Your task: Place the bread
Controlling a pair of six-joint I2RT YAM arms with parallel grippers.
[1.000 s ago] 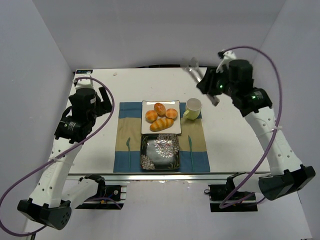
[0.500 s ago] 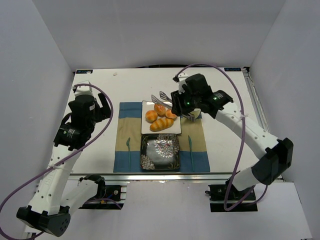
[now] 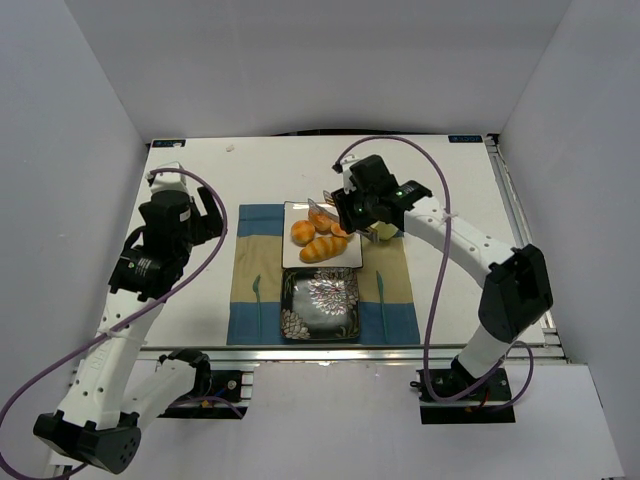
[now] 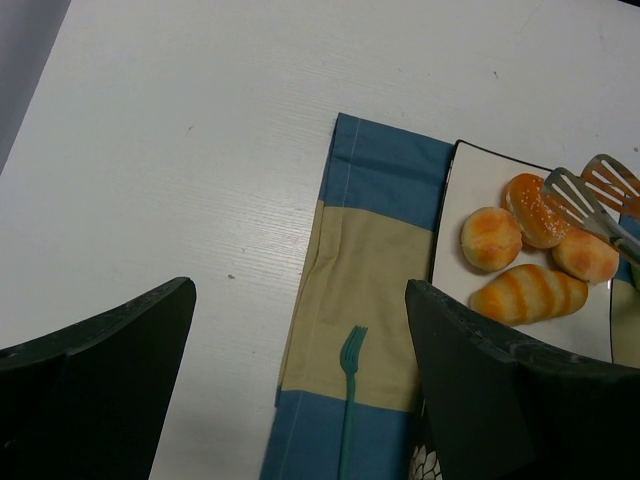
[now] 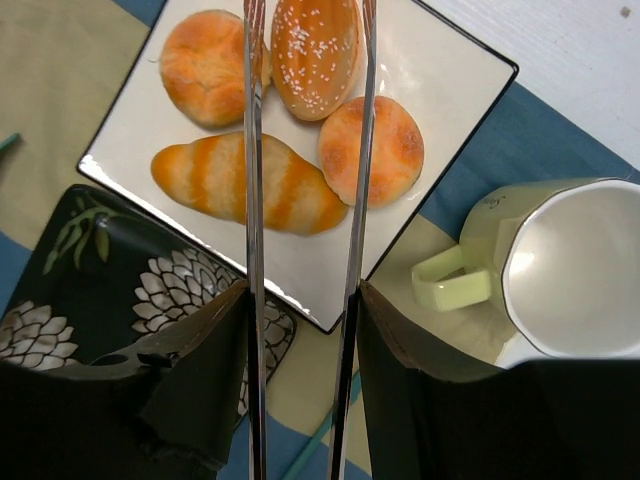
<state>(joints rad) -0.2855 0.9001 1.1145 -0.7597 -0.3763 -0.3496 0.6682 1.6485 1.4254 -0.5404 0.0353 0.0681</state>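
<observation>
Several bread rolls lie on a white square plate (image 3: 350,258): a seeded oval roll (image 5: 312,50), two round rolls (image 5: 205,65) (image 5: 385,150) and a striped long loaf (image 5: 250,185). My right gripper (image 5: 300,300) is shut on metal tongs (image 5: 252,150). The tongs' two arms stand apart, one on each side of the seeded roll. In the top view the tongs' tips (image 3: 322,208) are over the plate's far part. A dark flower-patterned plate (image 3: 320,305) lies empty in front of the white one. My left gripper (image 4: 300,380) is open and empty, above the bare table left of the placemat.
A pale green cup (image 5: 570,270) stands right of the white plate, close under my right arm. A blue and tan placemat (image 4: 370,260) carries both plates. A teal fork (image 4: 348,400) lies on its left strip. White walls enclose the table.
My right arm has swung from the far right, past the cup, to the white plate, bringing the tongs down around the seeded roll. The left arm has hardly moved.
</observation>
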